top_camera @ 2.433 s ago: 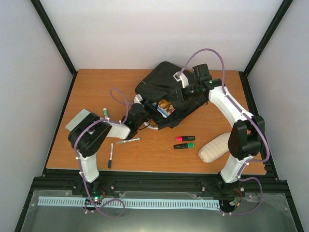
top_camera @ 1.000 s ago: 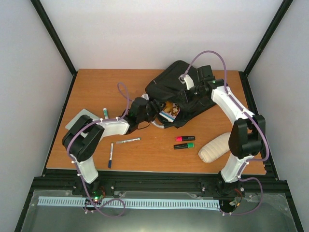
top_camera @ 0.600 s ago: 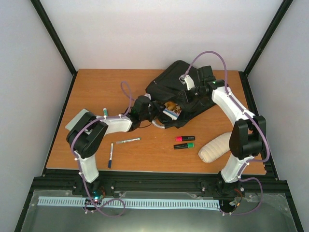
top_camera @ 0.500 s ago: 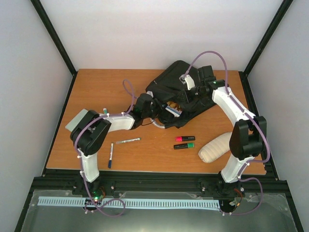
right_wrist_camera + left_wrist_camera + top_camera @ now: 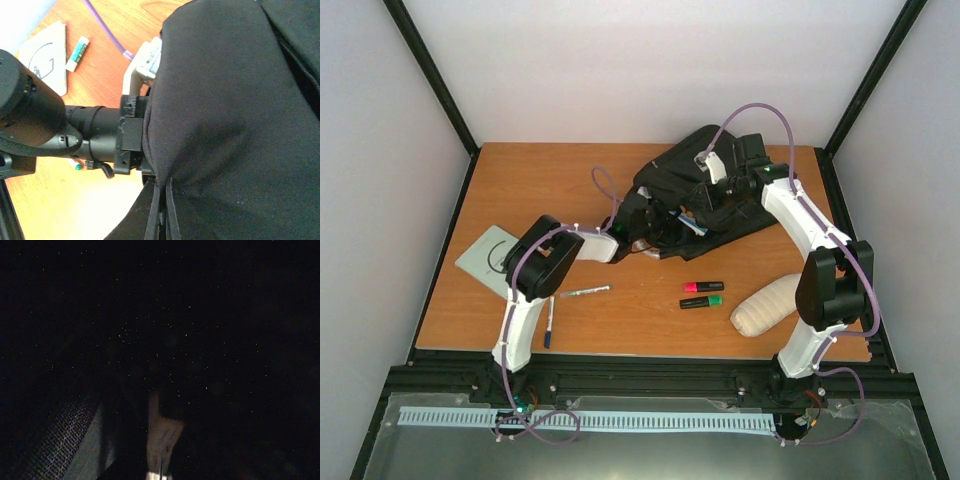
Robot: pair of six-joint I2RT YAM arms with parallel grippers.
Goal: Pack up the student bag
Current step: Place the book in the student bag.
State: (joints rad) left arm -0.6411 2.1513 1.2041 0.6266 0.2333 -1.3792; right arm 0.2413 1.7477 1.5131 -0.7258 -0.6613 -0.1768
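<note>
Left jaws sit closed inside the student bag (image 5: pixel 675 170), right jaws apparently pinching its rim.

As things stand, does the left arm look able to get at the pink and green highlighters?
Probably not directly: the left arm is buried wrist-deep in the student bag and would have to back out first. After that, the pink highlighter and green highlighter lie on bare table, nothing over them.
</note>
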